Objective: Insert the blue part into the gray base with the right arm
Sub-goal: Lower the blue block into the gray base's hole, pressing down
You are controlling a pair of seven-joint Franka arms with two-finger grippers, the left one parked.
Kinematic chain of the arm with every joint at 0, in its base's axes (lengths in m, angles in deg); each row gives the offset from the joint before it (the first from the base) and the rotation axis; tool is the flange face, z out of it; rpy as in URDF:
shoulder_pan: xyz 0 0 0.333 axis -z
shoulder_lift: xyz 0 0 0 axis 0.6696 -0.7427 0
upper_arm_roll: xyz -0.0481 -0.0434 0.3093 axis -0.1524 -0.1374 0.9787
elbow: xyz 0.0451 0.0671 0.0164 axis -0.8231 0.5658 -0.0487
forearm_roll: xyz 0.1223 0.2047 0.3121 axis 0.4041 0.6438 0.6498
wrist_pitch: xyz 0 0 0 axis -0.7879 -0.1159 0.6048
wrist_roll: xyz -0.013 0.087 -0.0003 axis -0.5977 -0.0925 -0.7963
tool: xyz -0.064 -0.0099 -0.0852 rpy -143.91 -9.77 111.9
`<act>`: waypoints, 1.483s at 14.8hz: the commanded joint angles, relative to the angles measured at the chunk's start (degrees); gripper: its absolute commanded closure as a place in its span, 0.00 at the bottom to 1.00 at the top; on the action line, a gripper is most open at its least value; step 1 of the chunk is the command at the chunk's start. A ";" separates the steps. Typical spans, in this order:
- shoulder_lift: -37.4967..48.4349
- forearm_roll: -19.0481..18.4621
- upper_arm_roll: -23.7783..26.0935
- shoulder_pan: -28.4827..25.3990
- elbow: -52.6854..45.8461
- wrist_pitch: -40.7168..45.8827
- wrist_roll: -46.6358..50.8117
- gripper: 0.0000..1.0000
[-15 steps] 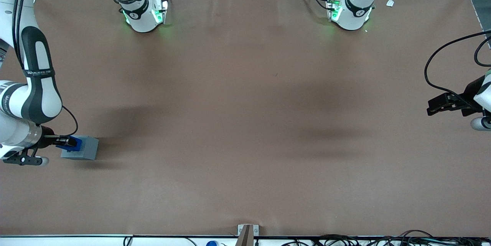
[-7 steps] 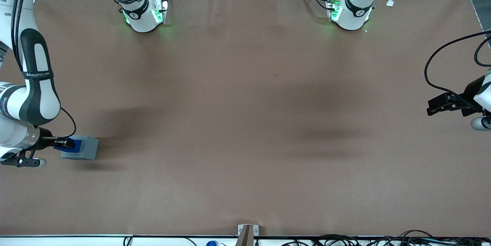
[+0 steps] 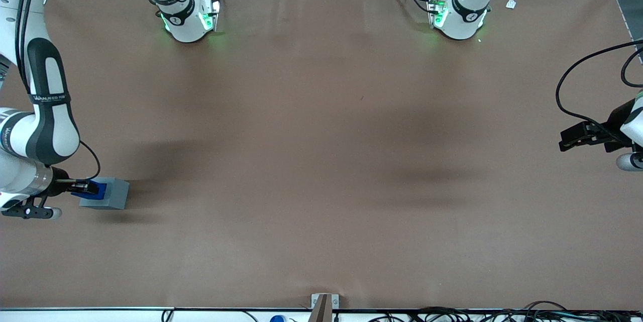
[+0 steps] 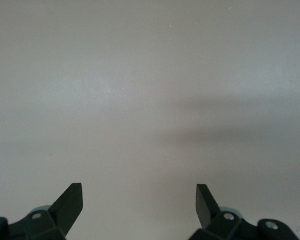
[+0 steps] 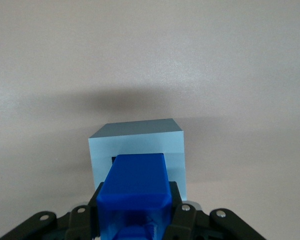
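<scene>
While the hand grips the blue part, it sits over the gray base recess.

right arm: white jointed shell, black panels, lettered black band | thin black cable looping off wrist | claw: black, two fingers, round screws on knuckles, at working arm's end of surface, closed on blue part | base: white, green lights
</scene>
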 commanded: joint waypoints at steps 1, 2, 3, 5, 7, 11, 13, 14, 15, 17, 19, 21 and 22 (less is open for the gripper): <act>-0.95 -0.35 0.78 0.50 -1.46 0.33 -0.78 0.94; -0.95 -0.35 0.78 0.41 -1.47 0.33 -1.21 0.94; -1.04 -0.35 0.78 0.50 -1.47 0.33 -1.91 0.94; -1.30 -0.27 0.78 0.67 -1.38 0.33 -2.54 0.94; -1.39 -0.18 0.78 0.76 -1.38 0.33 -2.62 0.94; -1.57 0.09 0.78 0.85 -1.38 0.33 -2.54 0.93; -1.57 0.00 0.78 0.94 -1.38 0.33 -2.45 0.93; -1.57 -0.09 0.78 0.85 -1.46 0.33 -2.45 0.93; -1.57 -0.09 0.78 0.85 -1.73 0.33 -2.36 0.93; -1.66 -0.09 0.78 0.76 -2.25 0.50 -2.19 0.94; -1.74 -0.09 0.78 0.76 -2.34 0.50 -2.18 0.94; -1.74 -0.09 0.78 0.67 -2.52 0.50 -2.18 0.94; -1.83 -0.09 0.78 0.67 -2.78 0.76 -2.18 0.94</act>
